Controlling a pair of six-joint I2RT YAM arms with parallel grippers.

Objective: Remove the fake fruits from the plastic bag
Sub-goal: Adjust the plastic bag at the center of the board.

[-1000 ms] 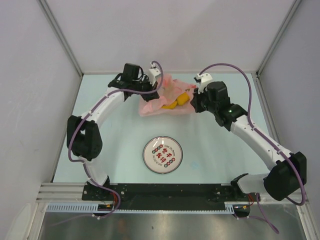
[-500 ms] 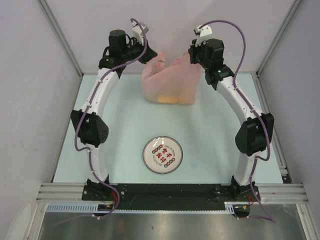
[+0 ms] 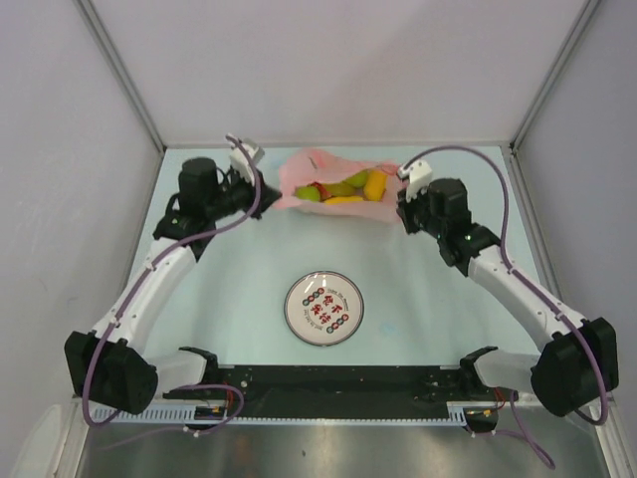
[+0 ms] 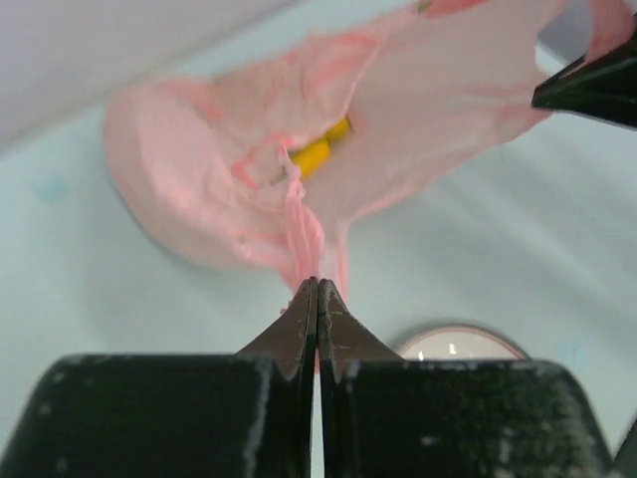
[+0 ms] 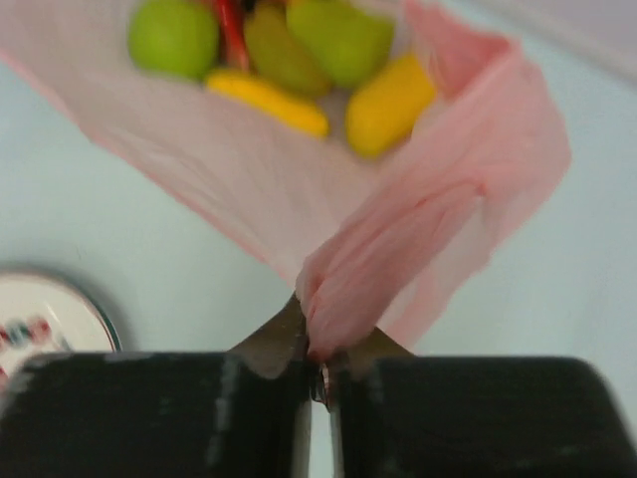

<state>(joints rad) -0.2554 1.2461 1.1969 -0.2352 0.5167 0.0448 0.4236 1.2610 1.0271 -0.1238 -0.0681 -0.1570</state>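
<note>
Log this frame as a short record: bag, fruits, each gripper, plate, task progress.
bag: thin translucent pink plastic bag, far side of pale table, mouth spread open
fruits: glossy fake fruits, green, yellow, red, all inside the bag
left gripper: shut on a bag edge
right gripper: shut on the opposite edge
plate: round white plate, no fruit on it
progress: no fruit out yet

Pale green table [image 3: 418, 299], grey walls [image 3: 348, 70]
</note>
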